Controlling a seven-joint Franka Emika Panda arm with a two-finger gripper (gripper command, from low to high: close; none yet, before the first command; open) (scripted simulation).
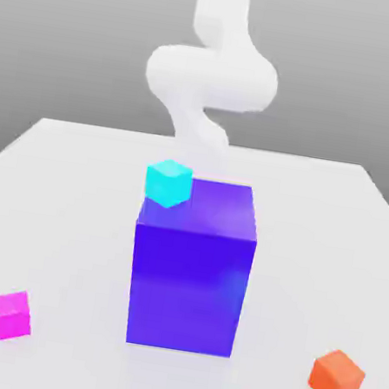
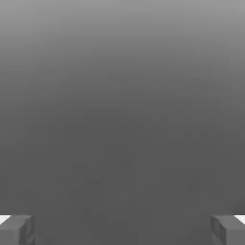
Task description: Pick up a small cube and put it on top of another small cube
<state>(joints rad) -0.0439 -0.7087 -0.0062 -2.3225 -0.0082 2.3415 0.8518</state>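
Pincer (image 2: 122, 229) released, well apart from the pink cube (image 1: 12, 316); a low sweep across risks striking the blue block (image 1: 188, 289) and jostling the cyan cube (image 1: 168, 184).

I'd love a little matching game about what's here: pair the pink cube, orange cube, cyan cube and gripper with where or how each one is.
1. pink cube
2. orange cube
3. cyan cube
4. gripper

A. open
B. on the table, toward the exterior view's right
C. on the table, toward the exterior view's left
D. by the blue block's upper part in the exterior view

Pairs: 1-C, 2-B, 3-D, 4-A
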